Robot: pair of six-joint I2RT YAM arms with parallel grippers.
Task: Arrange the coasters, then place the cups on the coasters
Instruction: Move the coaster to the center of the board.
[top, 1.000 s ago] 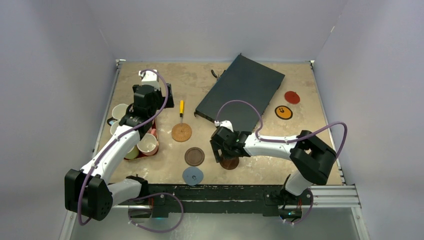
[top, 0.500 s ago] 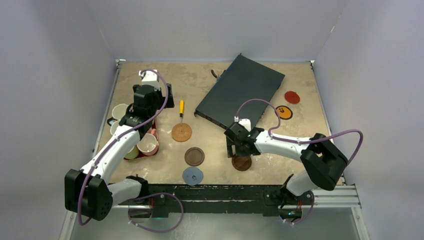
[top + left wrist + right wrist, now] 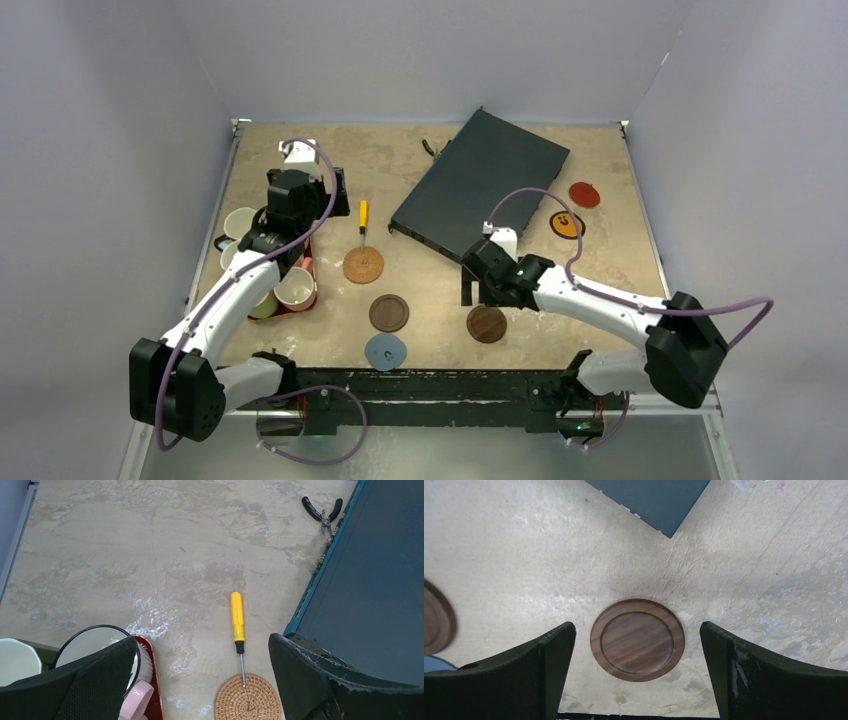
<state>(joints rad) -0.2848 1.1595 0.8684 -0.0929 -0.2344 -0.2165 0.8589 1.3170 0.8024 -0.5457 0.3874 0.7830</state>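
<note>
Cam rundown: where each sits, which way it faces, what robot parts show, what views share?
Top external: above and behind the bases, looking down at the table; left arm and right arm whole.
Left wrist: on the left arm, facing down and toward the far side, at screwdriver and cork coaster; open left pincer at the bottom.
Right wrist: straight down on the right brown coaster; open right pincer flanks it.
Shared: top also shows the cork coaster and that brown coaster.

Robot lab test cell, plain lilac walls (image 3: 430,60) boxing a scuffed tabletop (image 3: 400,160); screwdriver (image 3: 237,620), pliers (image 3: 322,511)
</note>
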